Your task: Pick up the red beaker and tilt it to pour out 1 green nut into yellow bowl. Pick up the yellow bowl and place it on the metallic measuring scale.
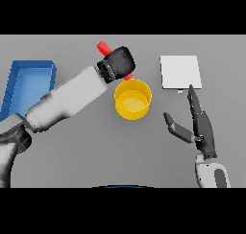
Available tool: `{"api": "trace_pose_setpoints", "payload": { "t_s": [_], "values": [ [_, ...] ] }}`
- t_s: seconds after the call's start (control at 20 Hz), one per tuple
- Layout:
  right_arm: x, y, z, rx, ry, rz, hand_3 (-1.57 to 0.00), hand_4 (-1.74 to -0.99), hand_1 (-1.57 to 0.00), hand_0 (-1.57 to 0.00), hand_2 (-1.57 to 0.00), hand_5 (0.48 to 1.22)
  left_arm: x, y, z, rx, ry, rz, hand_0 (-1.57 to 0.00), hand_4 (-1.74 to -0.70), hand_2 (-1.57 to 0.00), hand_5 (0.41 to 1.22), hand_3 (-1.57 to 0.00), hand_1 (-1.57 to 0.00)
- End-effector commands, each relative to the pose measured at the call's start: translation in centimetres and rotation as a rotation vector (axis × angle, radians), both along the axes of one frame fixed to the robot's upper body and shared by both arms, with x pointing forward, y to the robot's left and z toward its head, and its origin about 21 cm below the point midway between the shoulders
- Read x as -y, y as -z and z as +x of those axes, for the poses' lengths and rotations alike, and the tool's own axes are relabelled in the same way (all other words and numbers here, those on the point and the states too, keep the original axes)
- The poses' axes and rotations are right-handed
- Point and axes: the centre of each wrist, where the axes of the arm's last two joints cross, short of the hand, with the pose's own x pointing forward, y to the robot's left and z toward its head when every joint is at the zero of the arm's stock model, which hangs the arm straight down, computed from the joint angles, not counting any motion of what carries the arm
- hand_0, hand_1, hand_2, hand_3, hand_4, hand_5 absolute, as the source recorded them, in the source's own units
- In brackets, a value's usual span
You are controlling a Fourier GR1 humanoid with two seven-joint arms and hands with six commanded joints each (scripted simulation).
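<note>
Left hand is up near the 12 o'clock side of the table, fingers curled round the red beaker. Beaker is tilted: one red end sticks out past the hand toward 11 o'clock, a small red sliver shows below the hand toward 5 o'clock, right at the far rim of the yellow bowl. Most of the beaker is hidden by the hand, so I cannot tell which end is the mouth or what's inside

Left arm runs from 8 o'clock diagonally up to the hand, passing just beside the bowl's 9 o'clock side

Yellow bowl sits upright at table centre, directly under the hand at its 6 o'clock. Interior reads plain yellow; can't make out a green nut in it

Metallic measuring scale: flat pale square plate at 2 o'clock from the bowl, apart from it, with a small bluish mark at its near edge

Right hand at 4 o'clock from the bowl, well clear of it, fingers straight and spread, thumb out toward 9 o'clock, holding nothing. Longest fingertip points to 12 o'clock and ends just at the near edge of the scale

Blue tray at the 9 o'clock edge of the table, partly covered by the left arm

Grey table under all of it
</note>
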Motion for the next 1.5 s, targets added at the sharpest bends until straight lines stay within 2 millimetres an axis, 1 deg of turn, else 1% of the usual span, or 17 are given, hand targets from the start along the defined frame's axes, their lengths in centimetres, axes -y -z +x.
{"api": "trace_pose_setpoints", "payload": {
  "t_s": [0.0,0.2,0.4,0.5,0.55,0.6,0.65,0.7,0.8,0.9,1.0,1.05,1.15,1.2,1.25,1.35,1.45],
  "values": [
    [0.4,0.2,0.2,-0.007,0.002,0.001,0.00,-1.152,0.00,0.00,0.00,0.567,0.1,0.0,0.0,0.007,0.014,0.038,-1.57,-1.74,-1.57,1.221,-1.55,-1.57],
    [0.2,0.1,0.7,-0.010,-0.004,0.016,0.00,-1.130,0.00,0.00,0.00,0.565,0.5,0.4,0.0,0.060,0.081,0.159,-1.57,-1.74,-1.57,1.221,-1.56,-1.57],
    [0.3,0.0,0.3,0.011,-0.003,0.004,0.00,-1.136,0.00,0.00,0.00,0.579,0.9,0.3,0.1,0.118,0.151,0.250,-1.57,-1.73,-1.57,1.221,-1.57,-1.57],
    [0.7,-0.1,0.2,0.019,-0.001,0.006,0.00,-1.133,0.00,0.00,0.00,0.579,2.0,-0.1,-0.1,0.160,0.182,0.293,-1.57,-1.73,-1.57,1.221,-1.57,-1.57],
    [0.5,0.0,0.4,0.008,-0.005,0.013,0.00,-1.130,0.00,0.00,0.00,0.577,2.4,-0.3,-0.2,0.180,0.200,0.318,-1.57,-1.73,-1.57,1.221,-1.57,-1.57],
    [0.5,0.2,0.4,0.006,0.003,0.006,0.00,-1.128,0.00,0.00,0.00,0.575,3.1,-1.1,-0.2,0.207,0.228,0.340,-1.57,-1.73,-1.57,1.221,-1.57,-1.57],
    [0.6,0.5,0.0,0.007,0.002,-0.001,0.00,-1.133,0.00,0.00,0.00,0.575,3.5,-1.9,-0.2,0.230,0.248,0.363,-1.57,-1.73,-1.57,1.221,-1.57,-1.57],
    [0.4,0.1,0.2,0.009,0.002,0.000,0.00,-1.138,0.00,0.00,0.00,0.572,3.7,-2.8,-0.1,0.237,0.254,0.381,-1.57,-1.73,-1.57,1.221,-1.57,-1.57],
    [0.2,0.1,0.3,0.001,0.006,0.011,0.00,-1.138,0.00,0.00,0.00,0.565,4.0,-6.4,0.7,0.301,0.257,0.414,-1.57,-1.73,-1.57,1.221,-1.57,-1.57],
    [0.1,-0.4,0.4,0.017,0.004,-0.003,0.00,-1.133,0.00,0.00,0.00,0.557,4.0,-10.2,1.7,0.364,0.202,0.366,-1.57,-1.73,-1.57,1.221,-1.57,-1.57],
    [0.3,-0.1,0.6,0.015,-0.001,-0.001,0.00,-1.131,0.00,0.00,0.00,0.553,2.4,-13.2,2.9,0.404,0.139,0.293,-1.57,-1.72,-1.57,1.221,-1.57,-1.57],
    [0.1,-0.3,0.7,0.030,-0.009,0.009,0.00,-1.128,0.00,0.00,0.00,0.554,1.4,-15.3,3.5,0.429,0.085,0.237,-1.57,-1.72,-1.57,1.221,-1.57,-1.57],
    [0.2,0.0,0.7,0.025,-0.032,0.030,0.00,-1.105,0.00,0.00,0.00,0.559,-0.4,-18.8,4.5,0.434,-0.064,0.100,-1.57,-1.73,-1.57,1.221,-1.57,-1.57],
    [0.0,-0.3,1.2,0.026,-0.036,0.024,0.00,-1.104,0.00,0.00,0.00,0.563,-1.9,-20.0,5.1,0.411,-0.154,0.004,-1.57,-1.73,-1.57,1.221,-1.57,-1.57],
    [0.0,-0.3,1.2,0.035,-0.044,0.026,0.00,-1.102,0.00,0.00,0.00,0.572,-3.7,-21.3,5.6,0.361,-0.268,-0.142,-1.57,-1.73,-1.57,1.221,-1.52,-1.57],
    [0.0,0.0,1.1,0.033,-0.051,0.022,0.00,-1.105,0.00,0.00,0.00,0.578,-8.7,-23.1,6.5,0.285,-0.448,-0.402,-1.57,-1.73,-1.57,1.221,-1.51,-1.57],
    [-0.2,-0.2,1.2,0.035,-0.059,0.030,0.00,-1.116,0.00,0.00,0.00,0.582,-13.8,-23.4,7.0,0.175,-0.570,-0.663,-1.57,-1.74,-1.57,1.221,-1.52,-1.57]
  ]
}}
